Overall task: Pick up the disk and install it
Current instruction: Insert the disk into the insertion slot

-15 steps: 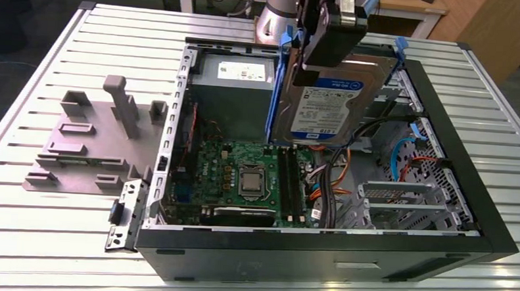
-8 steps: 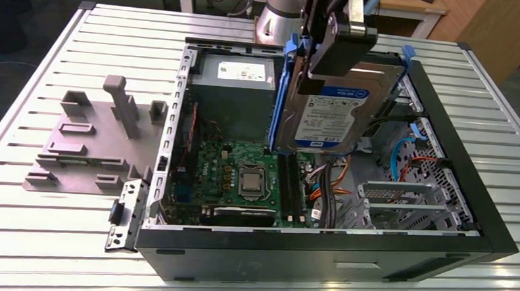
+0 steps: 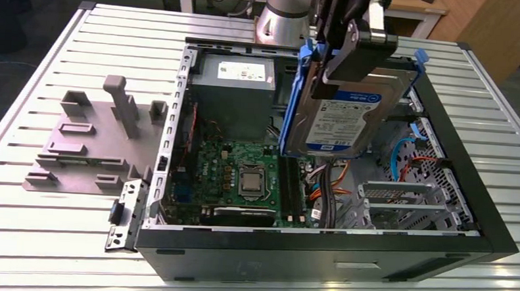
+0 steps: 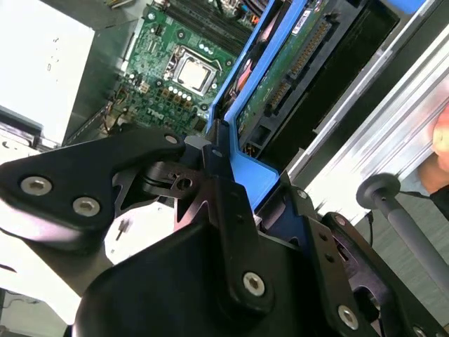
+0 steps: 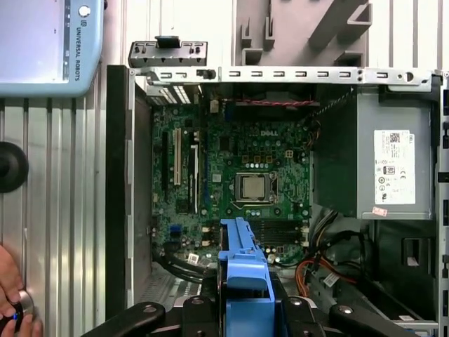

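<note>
The disk (image 3: 342,119), a silver drive with a white-and-blue label and a blue carrier rail (image 3: 296,88), hangs on edge, slightly tilted, above the open computer case (image 3: 326,244). My gripper (image 3: 335,71) is shut on its upper end. In the second wrist view the black fingers (image 4: 219,184) clamp the blue rail, and the computer's green circuit board shows beside it. In the first wrist view the blue rail (image 5: 245,270) sticks out from the gripper (image 5: 245,312) over the motherboard (image 5: 238,182). The disk touches nothing inside the case.
The case holds a grey power-supply box (image 3: 237,75), cables and a metal drive cage (image 3: 398,203) on the exterior view's right. A grey slotted stand (image 3: 94,138) sits on the ribbed table to the case's left. A person's hand (image 5: 10,302) is beside the case.
</note>
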Robot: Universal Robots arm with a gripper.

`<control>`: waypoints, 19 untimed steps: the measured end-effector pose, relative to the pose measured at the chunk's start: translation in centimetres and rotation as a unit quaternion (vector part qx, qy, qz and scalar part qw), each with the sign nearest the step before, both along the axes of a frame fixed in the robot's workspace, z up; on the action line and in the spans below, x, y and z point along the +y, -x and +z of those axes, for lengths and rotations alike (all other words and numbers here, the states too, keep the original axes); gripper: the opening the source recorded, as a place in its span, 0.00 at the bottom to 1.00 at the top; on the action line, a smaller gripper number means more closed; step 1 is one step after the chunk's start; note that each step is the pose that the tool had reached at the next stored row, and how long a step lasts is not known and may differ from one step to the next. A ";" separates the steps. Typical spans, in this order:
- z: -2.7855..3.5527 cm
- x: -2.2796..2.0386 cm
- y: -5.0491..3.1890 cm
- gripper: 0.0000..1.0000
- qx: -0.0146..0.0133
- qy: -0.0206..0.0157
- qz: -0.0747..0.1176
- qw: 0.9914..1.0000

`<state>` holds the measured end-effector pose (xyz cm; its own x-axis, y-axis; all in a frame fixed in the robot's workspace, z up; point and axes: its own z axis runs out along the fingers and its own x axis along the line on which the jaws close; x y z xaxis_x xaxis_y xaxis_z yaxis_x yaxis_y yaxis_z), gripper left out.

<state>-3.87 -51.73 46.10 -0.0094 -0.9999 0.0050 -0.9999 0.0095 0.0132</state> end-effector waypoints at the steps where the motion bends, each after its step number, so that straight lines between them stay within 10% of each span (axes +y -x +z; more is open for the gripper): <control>1: -0.01 0.00 -0.20 0.36 0.000 0.000 0.000 1.000; 8: -0.07 -0.28 -0.94 0.36 0.000 0.001 0.000 1.000; 19: -0.22 -2.21 -1.88 0.36 0.000 0.001 0.000 1.000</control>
<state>-1.99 -53.94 45.88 -0.0096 -0.9999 0.0065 -0.9999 0.0097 0.0133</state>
